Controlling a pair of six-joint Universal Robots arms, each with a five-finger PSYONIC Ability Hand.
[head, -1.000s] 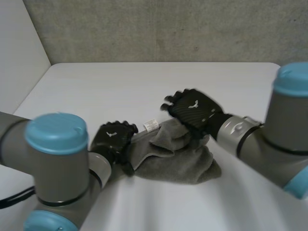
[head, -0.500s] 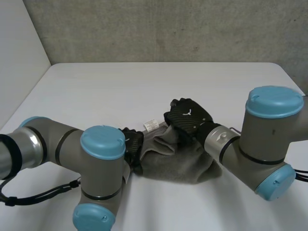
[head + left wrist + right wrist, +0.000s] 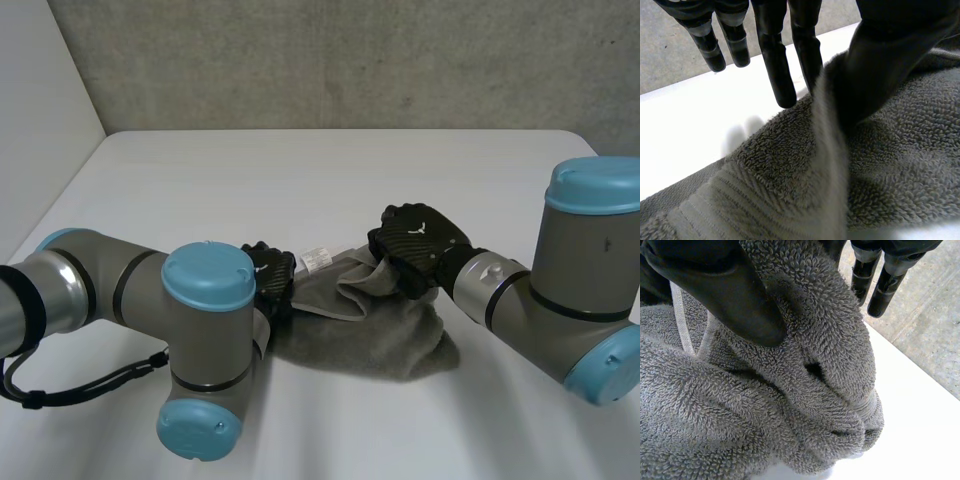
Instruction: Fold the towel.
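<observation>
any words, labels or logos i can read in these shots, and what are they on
No text is legible anywhere.
On the far edge of the grey terry towel, a small white sewn-in tag: any print is too small to read.
On the back of the black right hand, a white mark: a small emblem, no letters can be made out.

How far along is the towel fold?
Done: no fold yet; the towel lies bunched on the table. In hand: the left hand pinches its edge near the white tag, the right hand pinches a raised ridge of cloth. Left: probably spread it flat, then the fold itself.
</observation>
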